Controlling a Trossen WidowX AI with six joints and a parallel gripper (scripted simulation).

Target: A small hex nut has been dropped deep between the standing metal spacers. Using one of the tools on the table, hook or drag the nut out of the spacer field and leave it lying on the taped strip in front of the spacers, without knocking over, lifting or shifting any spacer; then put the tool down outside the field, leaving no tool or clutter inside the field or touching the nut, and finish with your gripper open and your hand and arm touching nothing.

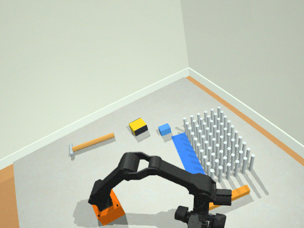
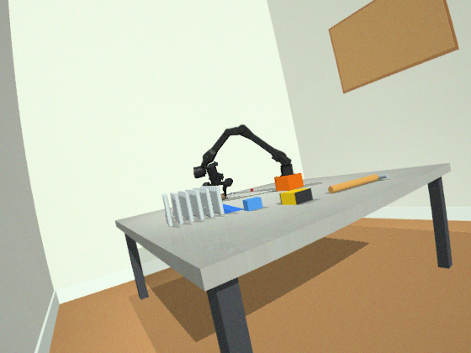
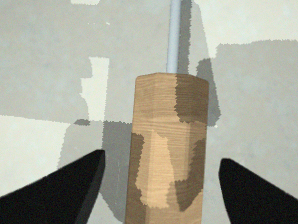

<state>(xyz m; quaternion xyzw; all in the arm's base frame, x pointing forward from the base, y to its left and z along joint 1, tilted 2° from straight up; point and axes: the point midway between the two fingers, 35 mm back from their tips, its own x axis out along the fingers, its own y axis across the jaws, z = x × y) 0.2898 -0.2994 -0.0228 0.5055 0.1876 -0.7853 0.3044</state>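
Observation:
The grey-white spacers [image 1: 220, 173] [image 2: 167, 210] stand upright in rows. The blue taped strip [image 1: 184, 152] [image 2: 231, 208] lies in front of them, partly behind my arm in the top view. I cannot make out the nut. A tool with a faceted wooden handle [image 3: 167, 100] and a thin metal rod [image 3: 173, 35] lies on the table. My gripper [image 3: 162, 162] is partly open above the handle, one finger on each side, with a gap showing on both sides. The tool's far end is out of the wrist view. A hammer [image 1: 92, 142] [image 2: 355, 183] lies far from the spacers.
An orange bar [image 1: 241, 192] lies beside the spacers' near end, partly under my arm. A light-blue block [image 1: 164, 130] [image 2: 252, 204] sits near the strip's far end. A yellow-and-black block [image 1: 138, 126] [image 2: 294, 197] sits farther off. A small red item [image 2: 251, 190] lies near the orange base [image 2: 288, 182].

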